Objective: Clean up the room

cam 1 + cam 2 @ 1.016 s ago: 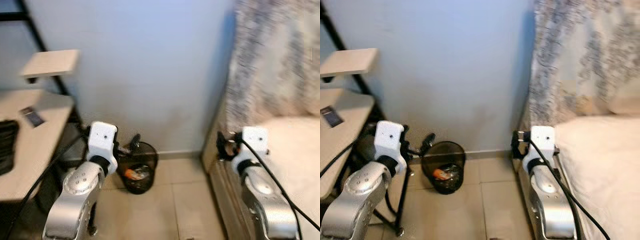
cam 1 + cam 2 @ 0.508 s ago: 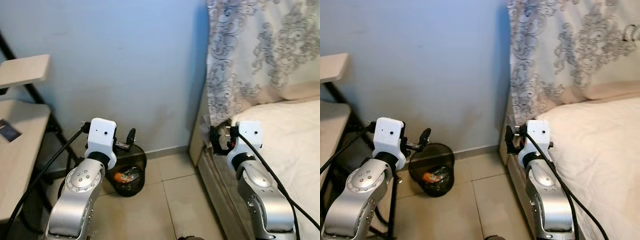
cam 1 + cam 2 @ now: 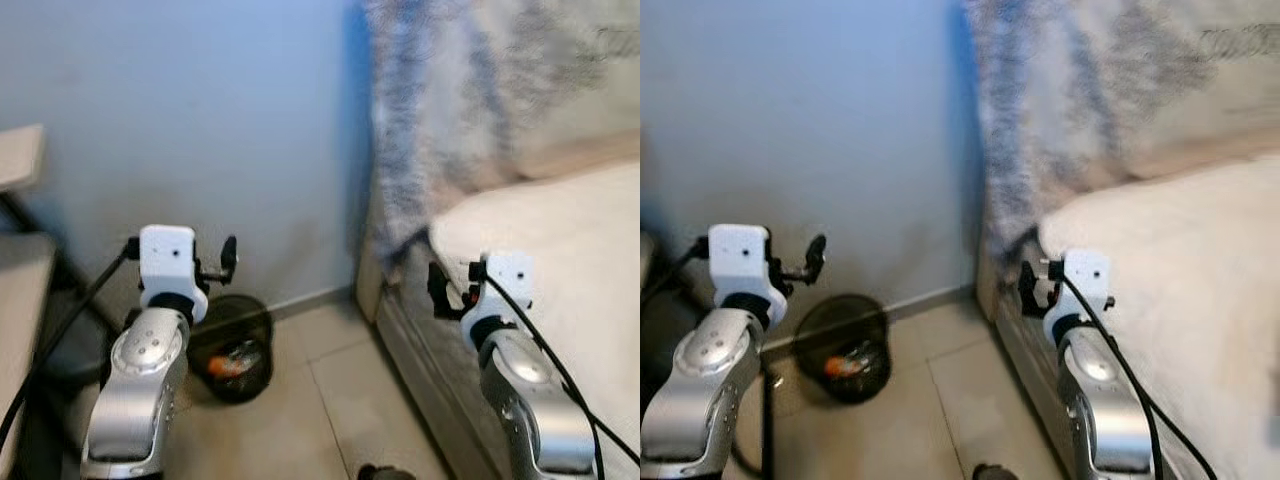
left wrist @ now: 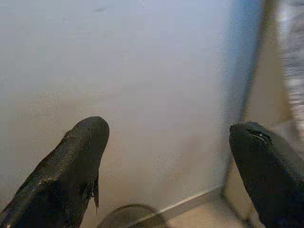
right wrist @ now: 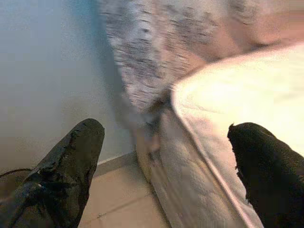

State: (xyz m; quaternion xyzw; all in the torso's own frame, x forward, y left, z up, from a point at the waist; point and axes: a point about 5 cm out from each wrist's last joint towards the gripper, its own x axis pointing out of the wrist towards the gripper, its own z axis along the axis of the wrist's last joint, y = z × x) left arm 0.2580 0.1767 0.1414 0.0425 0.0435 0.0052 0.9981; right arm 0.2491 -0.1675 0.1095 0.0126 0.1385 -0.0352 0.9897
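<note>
A black mesh waste bin (image 3: 232, 350) stands on the tiled floor against the blue wall, with something orange among the scraps inside. My left gripper (image 3: 227, 258) hovers above and just left of it, open and holding nothing; its wrist view looks at the wall, with the bin's rim (image 4: 134, 214) low between the fingers (image 4: 71, 175). My right gripper (image 3: 436, 287) is open and empty at the near corner of the bed (image 3: 560, 220), beside the mattress side. Its wrist view shows the mattress (image 5: 228, 95) and floor.
A grey-patterned fabric (image 3: 450, 110) hangs at the head of the bed, blurred. The edge of a pale desk (image 3: 18, 275) with a black frame and a small shelf (image 3: 18, 155) stands at the far left. Tiled floor (image 3: 330, 390) lies between bin and bed.
The camera has swung to the right: desk, bin and bed all sit further left in the picture, and the view is blurred. Both arms stay raised with fingers apart, but the left one has shifted left and turned a little.
</note>
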